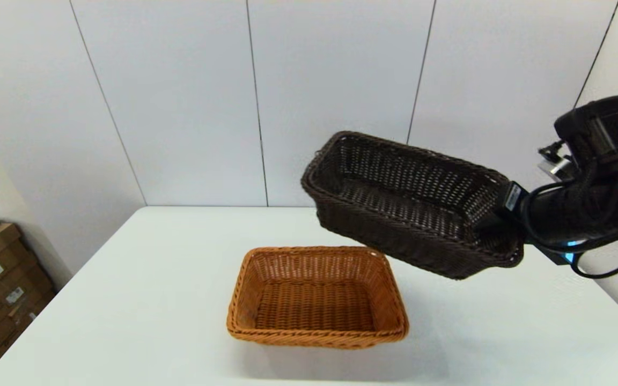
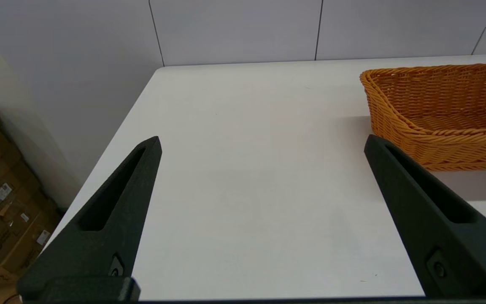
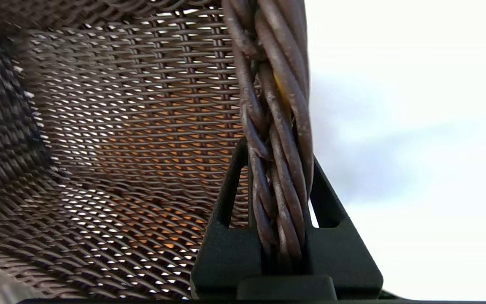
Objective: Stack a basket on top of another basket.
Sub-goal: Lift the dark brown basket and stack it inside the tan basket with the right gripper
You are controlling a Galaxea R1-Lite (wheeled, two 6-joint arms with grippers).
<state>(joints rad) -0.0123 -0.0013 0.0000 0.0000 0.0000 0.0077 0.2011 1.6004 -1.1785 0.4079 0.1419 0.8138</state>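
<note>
Right gripper (image 3: 279,185): fingers clamped on the braided rim at 1 short end of the dark basket (image 1: 405,206).
Dark basket: airborne, tilted, above and to the right of the orange basket (image 1: 317,295).
Orange basket: on the counter (image 1: 126,300), upright, nothing inside it.
Left gripper (image 2: 262,145): parked near the counter's left side, fingers spread, holding nothing.
Your step: carry it left, level it, square both rims, then lower straight in.

The dark brown rectangular wicker basket (image 1: 411,206) hangs tilted above and right of the orange-tan rectangular wicker basket (image 1: 317,295), which sits on the white surface (image 1: 126,300).
</note>
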